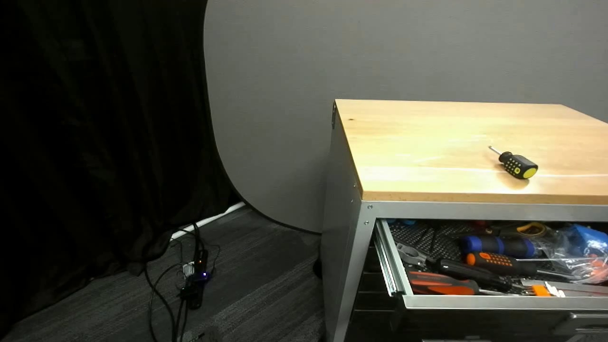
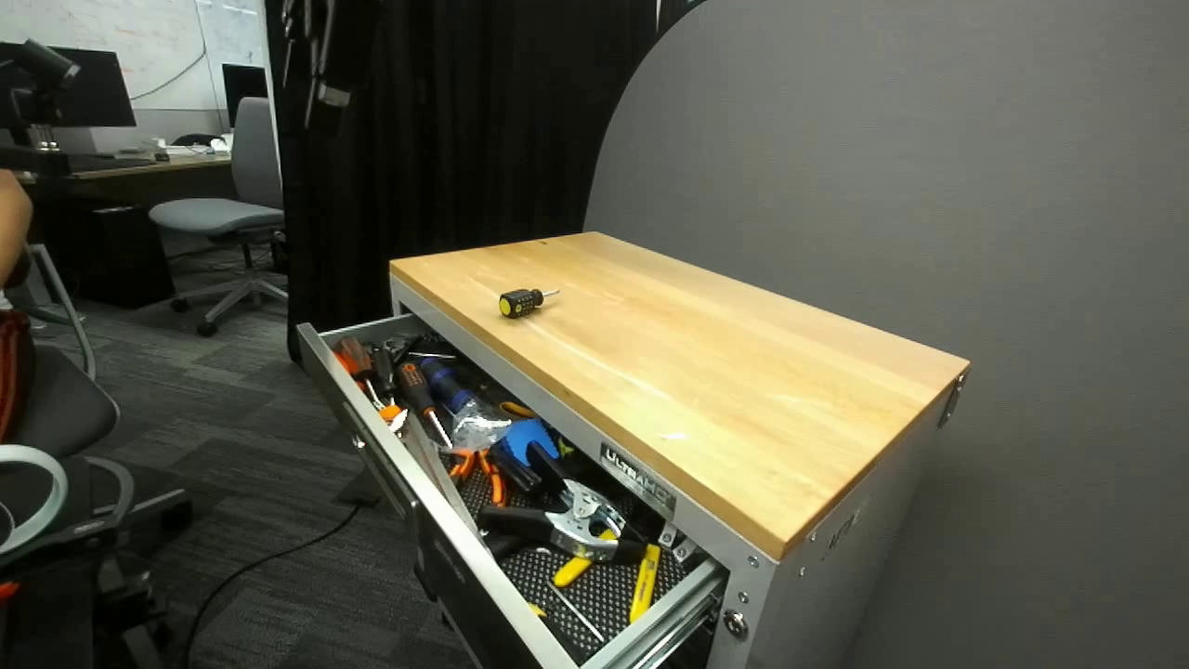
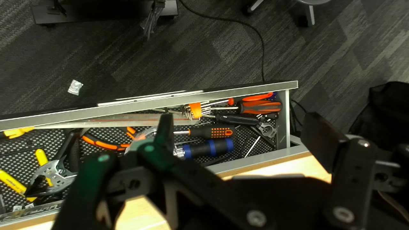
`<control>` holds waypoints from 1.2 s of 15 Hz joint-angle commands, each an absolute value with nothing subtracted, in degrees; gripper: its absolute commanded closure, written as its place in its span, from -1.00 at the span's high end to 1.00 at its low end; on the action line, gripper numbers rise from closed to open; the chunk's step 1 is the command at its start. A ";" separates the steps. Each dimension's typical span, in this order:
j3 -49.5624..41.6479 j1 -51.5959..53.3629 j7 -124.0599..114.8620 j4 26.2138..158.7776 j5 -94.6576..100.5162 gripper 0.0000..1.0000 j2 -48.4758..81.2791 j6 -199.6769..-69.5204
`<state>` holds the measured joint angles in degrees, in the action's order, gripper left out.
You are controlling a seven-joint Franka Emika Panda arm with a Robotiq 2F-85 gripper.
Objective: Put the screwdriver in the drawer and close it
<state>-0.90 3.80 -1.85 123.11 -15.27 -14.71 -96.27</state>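
Note:
A stubby black and yellow screwdriver lies on the wooden cabinet top near its front edge, in both exterior views. It is not visible in the wrist view. The drawer below stands pulled out, seen in both exterior views and in the wrist view. It holds many tools. My gripper is open, its fingers wide apart with nothing between them. It points down over the cabinet and drawer in the wrist view. Part of it shows high up against the dark curtain in an exterior view.
The wooden top sits on a grey metal cabinet. In the drawer lie a blue-banded tool, an orange-dotted screwdriver and a large clamp. A grey panel stands behind. A person sits at the edge.

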 commanded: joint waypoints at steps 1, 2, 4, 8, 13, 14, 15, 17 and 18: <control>0.94 3.39 -5.02 120.01 -17.03 1.00 -10.10 -101.32; 2.06 4.12 -5.95 117.48 -16.39 1.00 -6.79 -103.21; 4.01 5.05 -7.75 112.58 -14.98 1.00 -0.74 -106.14; 6.62 6.94 -12.17 100.71 -8.10 1.00 12.10 -106.89; 5.27 10.27 -15.84 85.93 2.55 1.00 27.24 -104.49; 4.98 10.47 -15.41 83.17 2.99 1.00 30.20 -103.85; 4.75 10.66 -15.01 80.47 3.20 1.00 33.10 -103.35; 4.06 11.09 -14.95 75.20 3.29 1.00 38.39 -102.73; 3.39 11.57 -15.64 72.60 3.94 1.00 40.73 -102.74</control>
